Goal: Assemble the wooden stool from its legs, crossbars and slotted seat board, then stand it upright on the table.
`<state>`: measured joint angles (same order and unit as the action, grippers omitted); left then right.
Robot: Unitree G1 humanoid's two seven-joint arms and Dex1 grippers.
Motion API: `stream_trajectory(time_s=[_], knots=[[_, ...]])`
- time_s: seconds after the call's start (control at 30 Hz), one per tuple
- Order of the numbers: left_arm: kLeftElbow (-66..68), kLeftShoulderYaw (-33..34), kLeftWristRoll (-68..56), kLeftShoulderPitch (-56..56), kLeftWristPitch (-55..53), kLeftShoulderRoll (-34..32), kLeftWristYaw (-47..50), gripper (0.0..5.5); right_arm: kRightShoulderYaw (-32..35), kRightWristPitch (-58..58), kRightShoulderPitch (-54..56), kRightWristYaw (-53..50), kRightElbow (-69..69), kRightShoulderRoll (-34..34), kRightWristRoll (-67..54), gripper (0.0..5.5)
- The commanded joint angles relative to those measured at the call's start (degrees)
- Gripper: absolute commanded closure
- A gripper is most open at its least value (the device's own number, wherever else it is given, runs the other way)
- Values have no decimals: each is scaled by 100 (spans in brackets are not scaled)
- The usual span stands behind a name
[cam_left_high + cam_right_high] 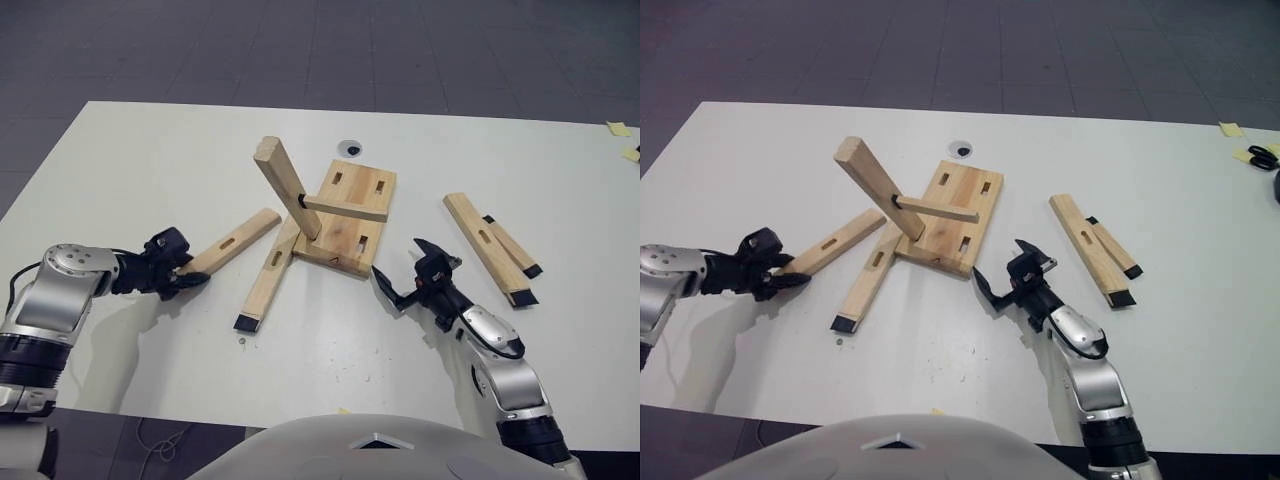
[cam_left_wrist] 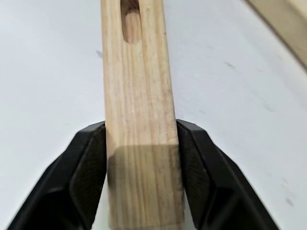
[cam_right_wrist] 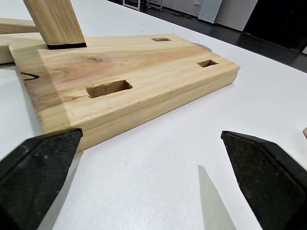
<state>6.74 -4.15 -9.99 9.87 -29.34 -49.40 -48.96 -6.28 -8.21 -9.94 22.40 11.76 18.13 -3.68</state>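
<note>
Left gripper (image 1: 188, 273), near the table's (image 1: 120, 150) left edge, clamps a leg's (image 1: 232, 241) end; right gripper (image 1: 406, 268) gapes just beside the seat board (image 1: 352, 212).

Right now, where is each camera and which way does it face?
Both eyes: on the head, looking down over the white table; left arm, right arm show.
Left wrist: behind the left gripper, along the pale slotted wooden leg it clamps.
Right wrist: behind the open right gripper, facing the slotted wooden seat board.
Shared: eyes show that board.
</note>
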Motion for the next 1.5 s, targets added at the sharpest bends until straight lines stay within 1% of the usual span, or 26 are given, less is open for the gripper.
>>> stream_trajectory(time_s=[0.03,0.13,0.2,0.3,0.37,0.4,0.47,0.53,0.67,0.77,0.93,1.13,1.5], knots=[[-117,683,11,529,295,914,1374,341,618,-325,599,-146,-33,-165,-574,10],[-551,972,-111,800,437,1442,1970,342,1069,-582,1157,-168,5,-208,-1115,10],[-753,1060,-97,1067,628,1626,2203,342,1452,-986,1557,-258,144,-298,-1747,10],[-1072,1131,-90,1602,902,1592,2225,342,2230,-1899,2403,-624,390,-451,-3372,10],[-1278,1058,-94,1929,1041,1405,1953,342,2637,-2492,3008,-1027,530,-513,-4746,10],[-1367,989,-104,2070,1134,1306,1753,342,2747,-2722,3266,-1229,592,-551,-5382,10],[-1505,869,-239,2297,1187,1193,1328,342,2724,-3034,3644,-1536,668,-663,-6383,10],[-1605,752,-398,2502,1163,1199,969,342,2527,-3202,3854,-1684,695,-793,-6899,10],[-1699,498,-500,2721,1164,1330,552,342,2119,-3248,4123,-2005,559,-1109,-7033,10],[-1905,316,-577,2709,1095,1412,416,342,1890,-3210,4271,-2028,446,-1245,-6963,10],[-2156,211,-671,2660,922,1412,304,342,1811,-3093,4585,-2051,357,-1335,-6956,10],[-2238,188,-616,2623,881,1402,252,342,1937,-2877,4829,-2235,387,-1516,-7207,108],[-2436,164,-648,2546,732,1464,302,342,1868,-2523,4857,-3250,648,-1919,-7367,291]])
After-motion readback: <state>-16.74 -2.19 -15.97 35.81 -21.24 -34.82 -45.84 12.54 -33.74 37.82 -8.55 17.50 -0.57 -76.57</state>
